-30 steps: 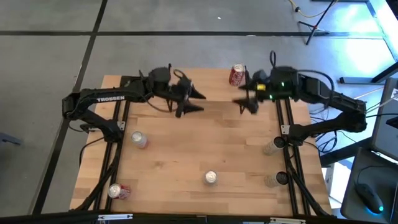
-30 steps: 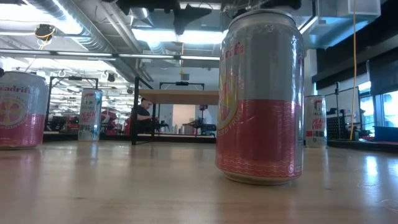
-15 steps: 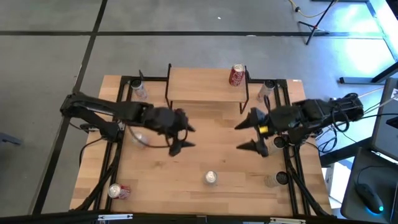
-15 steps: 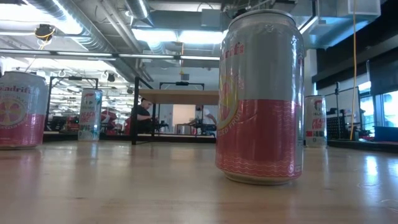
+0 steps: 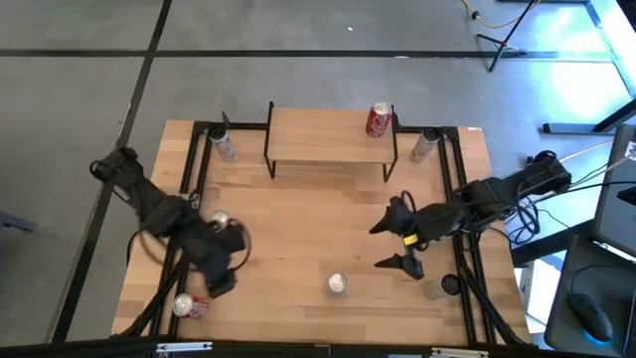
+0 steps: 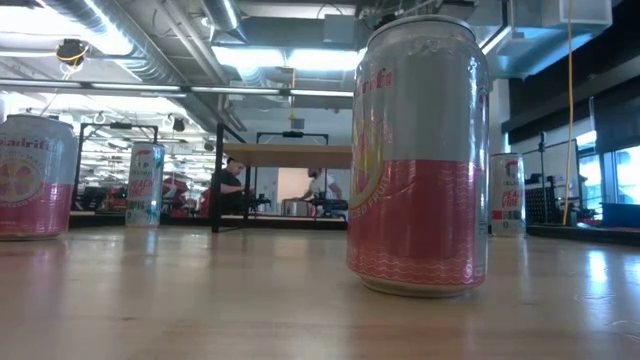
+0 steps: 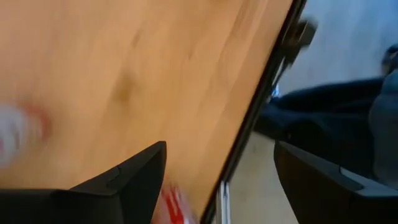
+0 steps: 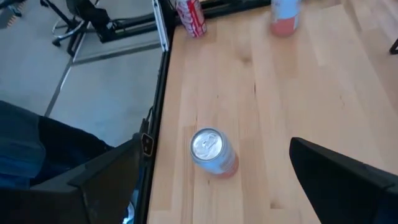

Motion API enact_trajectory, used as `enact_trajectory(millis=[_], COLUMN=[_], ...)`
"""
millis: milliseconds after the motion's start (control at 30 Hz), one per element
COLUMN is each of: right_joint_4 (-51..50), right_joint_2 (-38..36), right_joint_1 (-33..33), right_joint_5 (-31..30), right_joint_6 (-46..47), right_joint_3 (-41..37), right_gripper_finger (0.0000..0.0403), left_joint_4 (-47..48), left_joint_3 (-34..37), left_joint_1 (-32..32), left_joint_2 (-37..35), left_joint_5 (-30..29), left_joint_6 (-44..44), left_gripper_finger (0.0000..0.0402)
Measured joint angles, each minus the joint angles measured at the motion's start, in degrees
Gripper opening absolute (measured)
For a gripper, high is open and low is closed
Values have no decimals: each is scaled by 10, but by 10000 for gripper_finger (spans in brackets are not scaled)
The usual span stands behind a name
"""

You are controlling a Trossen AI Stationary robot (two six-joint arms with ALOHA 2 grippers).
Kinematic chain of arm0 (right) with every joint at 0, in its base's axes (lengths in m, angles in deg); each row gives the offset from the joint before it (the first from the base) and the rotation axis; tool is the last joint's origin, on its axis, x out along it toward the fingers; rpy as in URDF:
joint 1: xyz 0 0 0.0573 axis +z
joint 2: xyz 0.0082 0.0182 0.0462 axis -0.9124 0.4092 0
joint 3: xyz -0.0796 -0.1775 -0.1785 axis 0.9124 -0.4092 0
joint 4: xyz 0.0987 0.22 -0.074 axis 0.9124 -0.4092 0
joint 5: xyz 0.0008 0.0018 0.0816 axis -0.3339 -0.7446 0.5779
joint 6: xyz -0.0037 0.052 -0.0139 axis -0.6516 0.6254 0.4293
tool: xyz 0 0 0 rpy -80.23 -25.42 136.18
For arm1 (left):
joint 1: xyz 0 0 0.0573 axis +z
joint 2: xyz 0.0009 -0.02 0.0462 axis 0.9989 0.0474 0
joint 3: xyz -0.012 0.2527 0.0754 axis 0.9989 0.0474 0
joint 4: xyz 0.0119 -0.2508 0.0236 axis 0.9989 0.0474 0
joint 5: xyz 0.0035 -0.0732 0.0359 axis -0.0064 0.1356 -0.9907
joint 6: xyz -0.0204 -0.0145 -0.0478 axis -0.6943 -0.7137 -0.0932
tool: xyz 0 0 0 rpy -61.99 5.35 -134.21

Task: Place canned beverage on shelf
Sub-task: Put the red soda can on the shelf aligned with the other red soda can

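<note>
The shelf, a low riser with a light wooden top and black legs, stands at the table's far middle; in the low view it shows far off. A red can stands upright on its right end. My left gripper is open and empty over the table's near left, beside a silver-and-pink can. My right gripper is open and empty right of centre. It points toward an upright silver-and-pink can, which also shows in the right wrist view.
More cans stand at the far left, far right and near right. One stands upright at the near left. Black rails run along both table sides. A person shows in the room behind.
Both arms have drawn back from over the shelf toward the table's near edge. The left gripper has gone to the near left and the right gripper to the near right. Both stay open. The red can has kept its place on the shelf.
</note>
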Motion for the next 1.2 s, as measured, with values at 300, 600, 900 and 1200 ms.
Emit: enact_trajectory(millis=[300,600,900,1200], right_joint_4=[0,-1,-1,0], right_joint_2=[14,14,14,14], right_joint_1=[-1,-1,-2,-2], right_joint_5=[0,-6,-6,-6], right_joint_6=[-7,-8,-7,-3], right_joint_3=[0,0,0,0], right_gripper_finger=[392,392,392,392], left_joint_4=[41,-5,-65,-70], left_joint_3=[22,97,153,179], left_joint_1=[-179,-251,-280,-290], left_joint_2=[12,39,39,39], left_joint_5=[19,65,69,47], left_joint_6=[-136,-194,-197,-196], left_gripper_finger=[290,290,290,290])
